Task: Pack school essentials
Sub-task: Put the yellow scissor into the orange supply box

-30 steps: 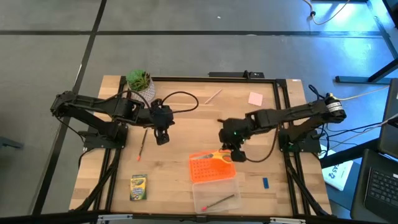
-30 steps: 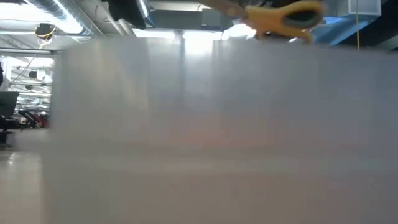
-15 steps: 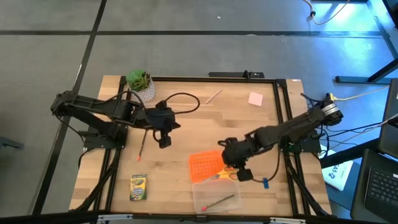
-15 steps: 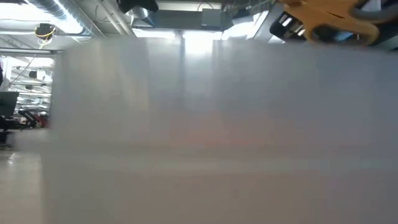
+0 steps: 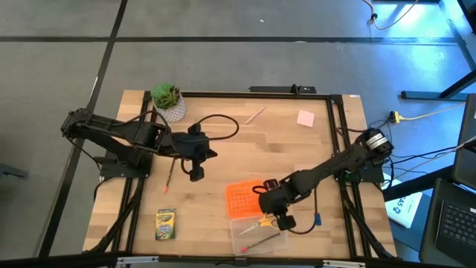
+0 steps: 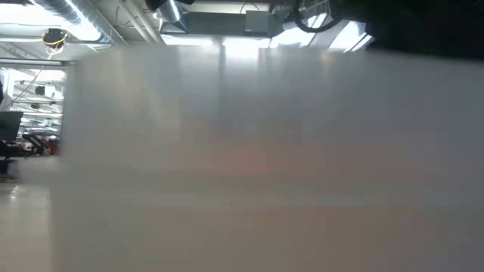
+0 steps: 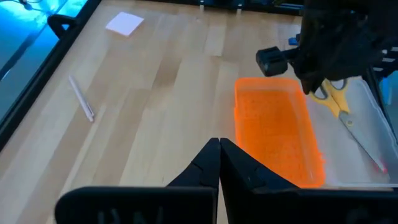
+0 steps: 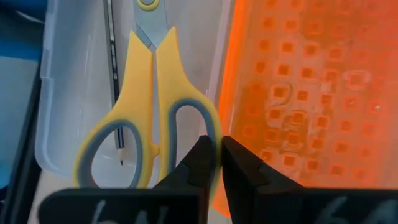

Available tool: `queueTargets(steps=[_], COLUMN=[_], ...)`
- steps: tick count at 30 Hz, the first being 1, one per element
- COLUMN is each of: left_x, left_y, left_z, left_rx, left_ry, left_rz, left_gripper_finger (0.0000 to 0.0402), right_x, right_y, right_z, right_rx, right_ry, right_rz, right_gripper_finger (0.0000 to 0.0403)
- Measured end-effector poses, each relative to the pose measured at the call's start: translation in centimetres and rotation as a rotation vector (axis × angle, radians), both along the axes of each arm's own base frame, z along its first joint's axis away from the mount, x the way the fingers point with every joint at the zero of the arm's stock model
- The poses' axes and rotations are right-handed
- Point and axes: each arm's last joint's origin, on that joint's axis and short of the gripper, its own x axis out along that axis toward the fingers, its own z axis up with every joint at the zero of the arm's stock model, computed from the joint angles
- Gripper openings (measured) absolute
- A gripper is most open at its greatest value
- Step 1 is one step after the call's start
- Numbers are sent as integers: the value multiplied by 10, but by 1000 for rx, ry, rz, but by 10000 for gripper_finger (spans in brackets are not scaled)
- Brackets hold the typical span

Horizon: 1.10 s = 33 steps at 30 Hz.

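Scissors [image 8: 144,118] and right gripper [image 5: 277,218] had travelled from above the orange lid [image 5: 245,199] to the clear case [image 5: 256,237]. They hung over the case above a pencil [image 8: 112,68], right under the near-closed right jaws, which clasped one handle loop. Left gripper [image 5: 195,173] hung clenched, well apart, with a red-tipped pencil [image 5: 169,173] just beside it.

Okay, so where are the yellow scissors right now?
In the high view, the yellow-handled scissors are at the table's front right, above the clear case beside its orange lid, held by the right gripper.
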Motion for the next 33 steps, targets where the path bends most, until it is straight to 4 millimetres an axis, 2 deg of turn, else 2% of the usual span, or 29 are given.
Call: queueTargets(steps=[4, 12, 21, 33], left_x=[0, -1, -1, -1], left_y=[0, -6, -6, -6], left_z=[0, -1, -1, -1], left_rx=[56, 137, 142, 142], left_ry=[10, 37, 37, 37], left_rz=[-45, -282, -285, -284], left_gripper_finger=[0, 0, 0, 0], right_x=[1, 2, 5, 9], right_y=[4, 6, 17, 16], right_z=[-4, -4, -23, -37], right_rx=[9, 42, 78, -87], right_ry=[3, 6, 62, 4], right_rz=[8, -20, -17, -77], right_gripper_finger=[31, 31, 31, 32])
